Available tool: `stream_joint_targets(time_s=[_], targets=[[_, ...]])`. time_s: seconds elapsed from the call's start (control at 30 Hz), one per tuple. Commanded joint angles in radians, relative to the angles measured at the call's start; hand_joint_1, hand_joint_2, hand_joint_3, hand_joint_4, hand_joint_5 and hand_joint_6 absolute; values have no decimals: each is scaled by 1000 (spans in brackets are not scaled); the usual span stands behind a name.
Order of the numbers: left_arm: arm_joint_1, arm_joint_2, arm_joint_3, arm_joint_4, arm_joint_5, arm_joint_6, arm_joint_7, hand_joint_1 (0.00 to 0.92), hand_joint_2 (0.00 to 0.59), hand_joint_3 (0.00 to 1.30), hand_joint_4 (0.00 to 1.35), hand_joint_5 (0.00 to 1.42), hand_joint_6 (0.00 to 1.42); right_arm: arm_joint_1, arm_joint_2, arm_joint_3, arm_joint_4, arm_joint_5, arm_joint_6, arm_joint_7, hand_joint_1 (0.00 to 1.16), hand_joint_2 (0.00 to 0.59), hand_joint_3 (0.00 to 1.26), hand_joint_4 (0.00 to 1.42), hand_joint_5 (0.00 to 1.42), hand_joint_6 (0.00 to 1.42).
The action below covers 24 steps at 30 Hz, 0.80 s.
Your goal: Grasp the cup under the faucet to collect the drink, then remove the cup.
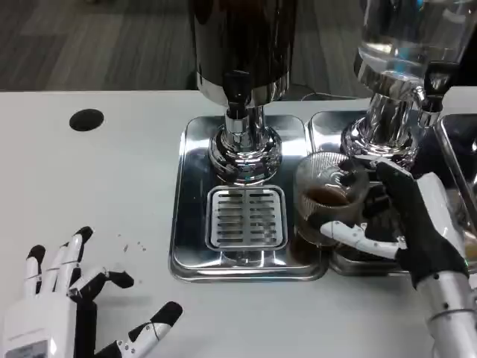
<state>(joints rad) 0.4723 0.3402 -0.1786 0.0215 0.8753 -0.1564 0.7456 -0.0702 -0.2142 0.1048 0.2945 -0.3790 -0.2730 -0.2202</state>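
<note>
1. The left hand [71, 298] is held above the white bench [89, 186], fingers spread, holding nothing; it should be waiting clear.
2. The dark dispenser's faucet [237, 93] is hanging over the drip grate [246, 216].
3. The right hand [406, 224] is gripping the glass cup [328, 198], partly filled, between the two trays; it should be keeping the cup level while drawing away.

Clear glass cup [325, 203] — upright, dark drink inside — between the two dispenser bases.
</note>
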Motion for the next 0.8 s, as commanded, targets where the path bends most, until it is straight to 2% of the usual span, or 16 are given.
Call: stream_joint_targets(time_s=[0.03, 0.6, 0.8], targets=[[-5, 5, -9, 6, 9, 7, -17, 0, 101, 628, 30, 126, 12, 20, -16, -37, -62, 29, -37, 2, 846, 205, 839, 990, 867, 666], [-50, 11, -39, 34, 10, 4, -26, 0, 108, 618, 28, 126, 12, 179, -56, -110, -184, 49, -69, 21, 859, 209, 852, 992, 867, 684], [-56, 11, -45, 50, 5, -3, -17, 0, 110, 618, 26, 126, 12, 235, -64, -117, -228, 50, -90, 31, 859, 210, 852, 996, 867, 686]])
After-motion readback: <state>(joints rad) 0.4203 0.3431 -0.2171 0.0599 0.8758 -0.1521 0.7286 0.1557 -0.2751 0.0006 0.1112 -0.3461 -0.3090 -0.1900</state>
